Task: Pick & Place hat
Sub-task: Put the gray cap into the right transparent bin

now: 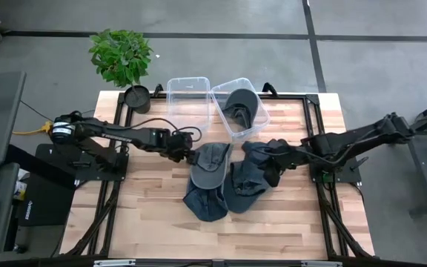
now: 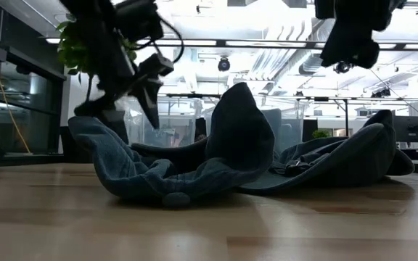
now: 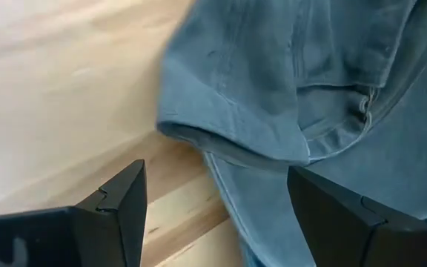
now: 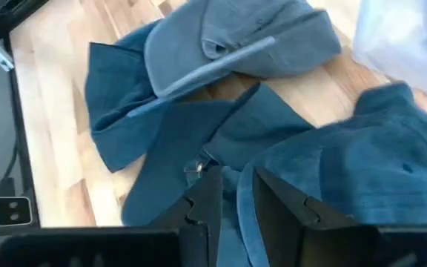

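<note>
Soft blue-grey denim hats (image 1: 217, 182) lie heaped at frame centre on the wooden counter (image 1: 147, 222). Left fingers (image 3: 117, 211) gape wide beside a stiffer brim, the likeliest hold; right fingers (image 4: 206, 204) nearly closed.

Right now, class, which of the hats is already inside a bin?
The hat in the right-hand clear bin. The other hats lie piled on the table between the two grippers; the left bin is empty.

Our left gripper (image 1: 189, 154): arm reaching in low over the table, fingers (image 3: 121, 204) spread wide. Our right gripper (image 1: 274, 172): arm extended inward, fingers (image 4: 206, 200) nearly closed.
</note>
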Controlling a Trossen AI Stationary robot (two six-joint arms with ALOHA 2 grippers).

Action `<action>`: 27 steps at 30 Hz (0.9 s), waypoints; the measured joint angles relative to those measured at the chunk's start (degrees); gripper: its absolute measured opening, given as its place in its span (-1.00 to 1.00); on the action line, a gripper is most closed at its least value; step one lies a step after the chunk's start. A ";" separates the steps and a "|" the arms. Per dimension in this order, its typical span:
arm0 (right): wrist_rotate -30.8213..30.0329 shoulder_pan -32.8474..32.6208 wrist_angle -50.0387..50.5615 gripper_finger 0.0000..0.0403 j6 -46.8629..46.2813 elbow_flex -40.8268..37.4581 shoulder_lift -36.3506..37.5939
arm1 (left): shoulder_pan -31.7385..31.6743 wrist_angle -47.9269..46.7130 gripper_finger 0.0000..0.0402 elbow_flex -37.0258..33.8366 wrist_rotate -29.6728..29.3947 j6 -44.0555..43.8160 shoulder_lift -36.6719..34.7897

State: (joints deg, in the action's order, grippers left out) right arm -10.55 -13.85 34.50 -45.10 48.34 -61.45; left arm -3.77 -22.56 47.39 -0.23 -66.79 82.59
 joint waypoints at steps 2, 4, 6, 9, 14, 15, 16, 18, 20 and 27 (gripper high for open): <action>-0.54 -0.11 -1.52 -0.65 -0.63 -1.38 1.17 | 0.00 3.56 0.27 -3.11 0.13 -2.49 0.00; -0.49 -0.10 -2.41 -0.65 -1.30 -2.40 1.71 | 0.00 7.69 0.27 -5.46 -0.01 -4.73 0.02; -0.50 -0.09 -2.84 -0.65 -1.25 -3.13 1.77 | 0.00 11.43 0.27 -6.98 -0.03 -6.24 0.02; -0.50 -0.09 -4.69 -0.65 -1.18 -4.23 1.85 | -0.02 14.52 0.27 -8.97 -0.14 -7.57 0.02; -0.70 -0.09 -6.48 -0.65 -1.14 -5.47 1.85 | -0.11 19.97 0.27 -10.37 -2.29 -8.54 0.02; -0.98 -0.09 -6.52 -0.65 -0.98 -5.47 1.84 | -0.51 20.74 0.27 -10.55 -2.42 -8.56 0.02; -1.18 -0.09 -6.56 -0.65 -0.78 -5.47 1.85 | -0.89 21.91 0.27 -10.77 -2.27 -8.56 0.02; -1.65 -0.09 -6.58 -0.65 0.00 -5.47 1.85 | -1.80 23.85 0.27 -11.24 -1.52 -8.49 0.02; -2.13 -0.07 -6.62 -0.65 0.12 -5.47 1.84 | -2.72 24.62 0.27 -11.56 -1.12 -8.41 0.11; -3.16 -0.07 -6.65 -0.65 0.55 -5.47 1.84 | -3.74 26.39 0.27 -11.52 4.33 -6.94 3.07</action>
State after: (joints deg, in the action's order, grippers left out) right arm -13.71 -13.91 27.86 -44.55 42.87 -59.61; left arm -7.51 3.83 35.88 4.11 -73.73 85.65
